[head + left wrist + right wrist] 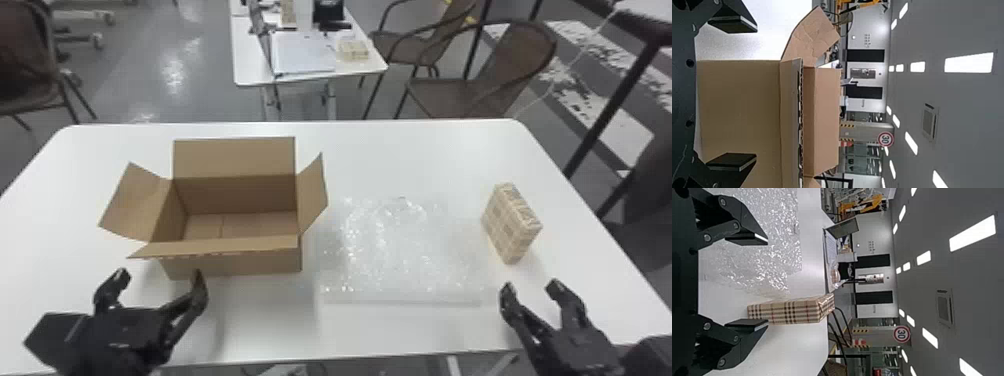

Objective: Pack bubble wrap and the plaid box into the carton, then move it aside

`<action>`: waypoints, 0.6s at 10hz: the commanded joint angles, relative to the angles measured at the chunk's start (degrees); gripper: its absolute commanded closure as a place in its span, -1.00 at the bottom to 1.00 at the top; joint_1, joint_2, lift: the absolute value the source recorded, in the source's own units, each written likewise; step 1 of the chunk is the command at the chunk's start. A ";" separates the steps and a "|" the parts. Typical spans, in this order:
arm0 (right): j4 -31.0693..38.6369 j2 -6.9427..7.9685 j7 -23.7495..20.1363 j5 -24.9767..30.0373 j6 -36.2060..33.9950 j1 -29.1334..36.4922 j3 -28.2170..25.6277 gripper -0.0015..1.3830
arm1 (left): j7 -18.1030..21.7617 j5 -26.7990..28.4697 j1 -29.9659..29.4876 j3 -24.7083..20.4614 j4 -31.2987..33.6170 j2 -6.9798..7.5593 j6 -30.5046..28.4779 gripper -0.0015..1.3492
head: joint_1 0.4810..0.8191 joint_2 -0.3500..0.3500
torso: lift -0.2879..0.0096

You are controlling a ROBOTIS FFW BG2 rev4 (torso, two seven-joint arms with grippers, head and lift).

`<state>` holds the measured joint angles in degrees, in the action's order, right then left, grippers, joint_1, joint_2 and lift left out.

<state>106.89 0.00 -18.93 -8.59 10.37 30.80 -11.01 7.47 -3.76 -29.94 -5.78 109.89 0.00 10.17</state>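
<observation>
Head view, nearest first: my left hand (161,275) and right hand (531,286), the left spread wide, the right partly open, nothing between the fingers, over the near part of the white desk (250,325). I judge the step in hand to be taking up the bubble wrap (395,245), with packing not begun.

To do it well, I'd bring the right hand in low at the wrap's near right corner and let the left take the other near corner. I'd pinch a gathered fold, since one thin layer may slip out. Then I'd lift clear of the carton's flaps and lower the sheet slowly, pressing it to the floor; it will probably spring back.

Bearings: the wrap lies flat, forward and left of my right hand, its right side near those fingers. The left hand sits just in front of the open carton (235,261), whose visible floor is bare. Straight ahead of the right hand, just right of the wrap, the plaid box (507,227) stands upright; the right wrist view puts it between the finger lines, nearer one of them. Farthest off, a brown chair (450,95).
</observation>
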 commanded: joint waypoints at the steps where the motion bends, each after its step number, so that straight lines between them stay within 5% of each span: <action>1: -0.11 0.05 0.03 0.07 0.00 -0.12 0.11 -0.25 | 0.00 -0.64 -0.12 0.07 -0.02 -0.15 0.03 -0.78 | 0.27 -0.05 | -0.18; 6: -0.46 0.05 0.03 -0.11 -0.09 -0.47 0.29 -0.25 | 0.00 -0.90 -0.03 0.16 -0.02 -0.15 0.03 -0.78 | 0.27 -0.05 | -0.18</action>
<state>106.43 0.00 -18.90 -8.76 10.31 30.41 -10.72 7.47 -4.59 -29.97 -5.62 109.86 0.00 10.19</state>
